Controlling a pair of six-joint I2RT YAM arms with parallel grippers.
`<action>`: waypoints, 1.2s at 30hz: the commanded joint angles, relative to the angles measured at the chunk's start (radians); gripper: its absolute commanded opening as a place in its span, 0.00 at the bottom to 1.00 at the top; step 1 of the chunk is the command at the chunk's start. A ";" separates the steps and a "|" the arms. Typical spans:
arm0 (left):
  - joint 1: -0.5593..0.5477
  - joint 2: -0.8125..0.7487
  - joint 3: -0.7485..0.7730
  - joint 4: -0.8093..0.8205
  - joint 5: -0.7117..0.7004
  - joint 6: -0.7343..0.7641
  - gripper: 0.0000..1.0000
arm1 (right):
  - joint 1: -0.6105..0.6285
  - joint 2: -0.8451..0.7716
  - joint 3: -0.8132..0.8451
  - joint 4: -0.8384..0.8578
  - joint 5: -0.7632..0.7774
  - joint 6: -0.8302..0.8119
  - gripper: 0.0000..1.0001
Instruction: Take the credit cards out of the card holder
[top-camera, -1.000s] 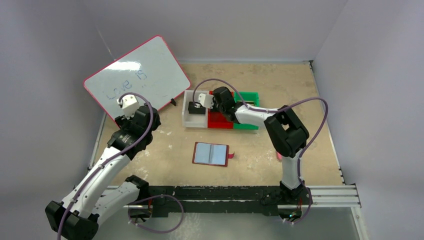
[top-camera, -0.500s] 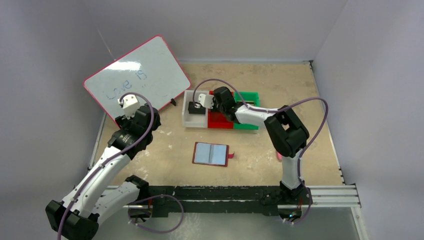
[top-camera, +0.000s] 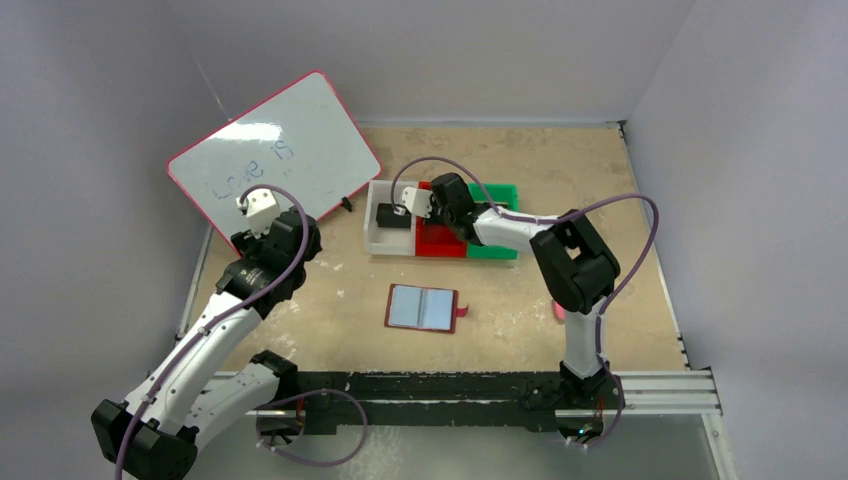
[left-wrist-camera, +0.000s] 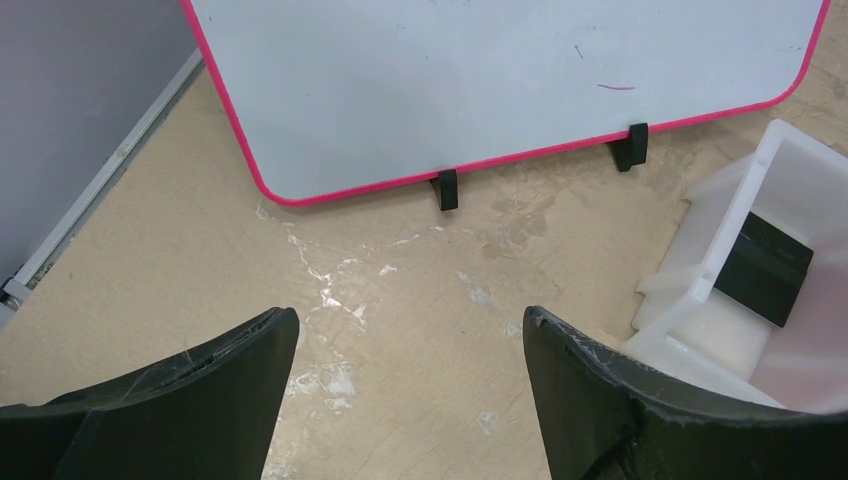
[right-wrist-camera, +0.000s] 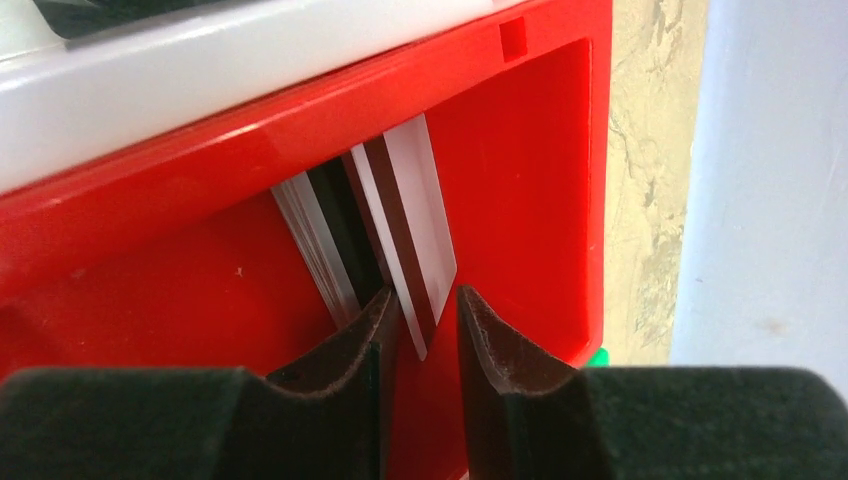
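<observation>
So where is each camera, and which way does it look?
Top external: high behind the robot, looking down on the table; the left arm and right arm both show.
Left wrist: on the left arm, facing the whiteboard and white bin; the left gripper shows, open.
Right wrist: on the right arm, peering into the red bin at leaning credit cards; the right gripper shows, slightly apart.
Shared: top and left wrist both see the black card in the white bin.
</observation>
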 joint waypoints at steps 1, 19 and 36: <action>0.004 0.000 0.023 0.014 -0.002 0.017 0.83 | -0.009 -0.012 0.014 0.023 -0.016 0.029 0.31; 0.003 0.011 0.022 0.017 0.013 0.024 0.82 | -0.010 -0.002 0.037 0.018 -0.048 0.113 0.51; 0.004 -0.084 0.026 -0.001 -0.062 0.000 0.80 | -0.019 -0.285 -0.127 0.322 0.062 0.536 0.82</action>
